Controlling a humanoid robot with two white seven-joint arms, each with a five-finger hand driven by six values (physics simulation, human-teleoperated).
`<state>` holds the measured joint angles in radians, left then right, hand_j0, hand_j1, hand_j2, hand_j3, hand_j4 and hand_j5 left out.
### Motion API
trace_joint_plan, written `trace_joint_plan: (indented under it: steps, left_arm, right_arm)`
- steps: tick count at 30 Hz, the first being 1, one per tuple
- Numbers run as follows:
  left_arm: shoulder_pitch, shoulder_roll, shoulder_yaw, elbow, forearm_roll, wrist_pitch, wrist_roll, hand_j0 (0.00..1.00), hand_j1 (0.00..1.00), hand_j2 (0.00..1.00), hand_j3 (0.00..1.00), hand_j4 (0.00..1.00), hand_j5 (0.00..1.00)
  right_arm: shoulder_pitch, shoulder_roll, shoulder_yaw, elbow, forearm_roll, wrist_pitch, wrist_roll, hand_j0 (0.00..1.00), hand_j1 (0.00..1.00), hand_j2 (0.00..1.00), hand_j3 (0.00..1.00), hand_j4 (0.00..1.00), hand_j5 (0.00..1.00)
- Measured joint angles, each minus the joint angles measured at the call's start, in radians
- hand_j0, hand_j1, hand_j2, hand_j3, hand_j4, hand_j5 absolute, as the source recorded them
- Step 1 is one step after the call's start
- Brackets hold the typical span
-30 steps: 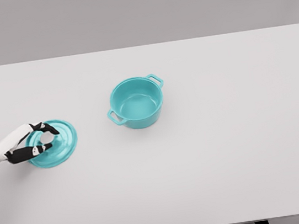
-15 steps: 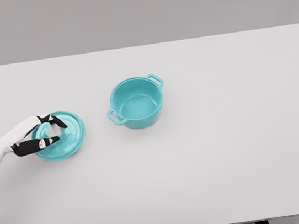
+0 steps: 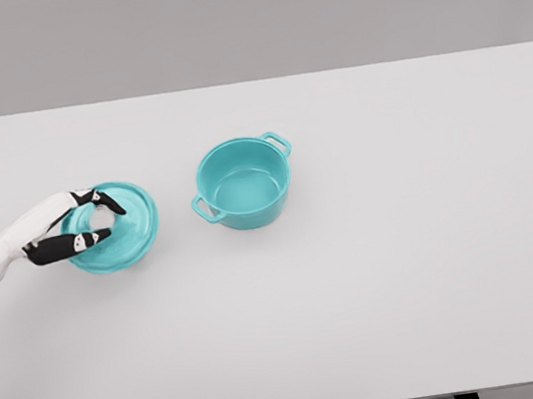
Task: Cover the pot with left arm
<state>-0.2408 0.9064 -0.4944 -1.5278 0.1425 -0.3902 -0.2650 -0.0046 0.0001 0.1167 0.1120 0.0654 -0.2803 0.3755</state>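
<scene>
Teal lid [image 3: 122, 230], round and tilted, sits gripped in the left hand [image 3: 70, 227] above the white worktop [image 3: 405, 269], left of the open teal two-handled pot [image 3: 242, 183], with bare surface between them.

The render is bright and evenly lit, with soft, diffuse light that seems to come from overhead. The white table [image 3: 378, 283] reads as a flat pale grey with no glare or hot spots. Shadows are faint: a thin soft one hugs the base of the teal pot [image 3: 242, 183] toward 6 o'clock, and another lies under the teal lid [image 3: 124, 231] at its 5 o'clock edge. The pot's interior shades slightly darker on its near wall. Focus is uniform across the frame, though outlines look mildly soft. Straight table edges show no bending toward the corners.
</scene>
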Motion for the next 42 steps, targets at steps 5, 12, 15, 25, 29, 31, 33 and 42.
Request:
trace_joint_plan:
  steps: [5,12,15,25,29,31,33,42]
  left_arm:
    - [-0.008,0.0,0.0,-0.02,0.0,0.004,-0.002,0.54,0.54,0.54,0.54,0.54,0.54]
    - [-0.063,0.0,-0.029,-0.048,0.002,0.013,-0.004,0.54,0.54,0.54,0.54,0.54,0.54]
    - [-0.095,-0.001,-0.05,-0.05,0.002,0.015,-0.004,0.54,0.54,0.54,0.54,0.54,0.54]
    - [-0.164,-0.005,-0.106,-0.053,0.002,0.029,-0.004,0.54,0.54,0.54,0.54,0.54,0.54]
    - [-0.181,-0.006,-0.122,-0.053,0.002,0.03,-0.004,0.54,0.54,0.54,0.54,0.54,0.54]
    - [-0.199,-0.006,-0.131,-0.055,0.003,0.031,-0.004,0.54,0.54,0.54,0.54,0.54,0.54]
    - [-0.213,-0.007,-0.146,-0.059,0.003,0.035,-0.004,0.54,0.54,0.54,0.54,0.54,0.54]
    - [-0.259,-0.013,-0.176,-0.071,0.004,0.055,-0.004,0.54,0.54,0.54,0.54,0.54,0.54]
  right_arm:
    - [0.002,0.0,0.0,0.0,0.0,0.0,0.0,1.0,1.0,1.0,1.0,1.0,1.0]
    - [0.0,0.0,0.0,0.0,0.0,0.0,0.0,1.0,1.0,1.0,1.0,1.0,1.0]
    - [0.0,0.0,0.0,0.0,0.0,0.0,0.0,1.0,1.0,1.0,1.0,1.0,1.0]
    - [0.0,0.0,0.0,0.0,0.0,0.0,0.0,1.0,1.0,1.0,1.0,1.0,1.0]
    - [0.0,0.0,0.0,0.0,0.0,0.0,0.0,1.0,1.0,1.0,1.0,1.0,1.0]
    - [0.0,0.0,0.0,0.0,0.0,0.0,0.0,1.0,1.0,1.0,1.0,1.0,1.0]
    - [0.0,0.0,0.0,0.0,0.0,0.0,0.0,1.0,1.0,1.0,1.0,1.0,1.0]
    - [0.0,0.0,0.0,0.0,0.0,0.0,0.0,1.0,1.0,1.0,1.0,1.0,1.0]
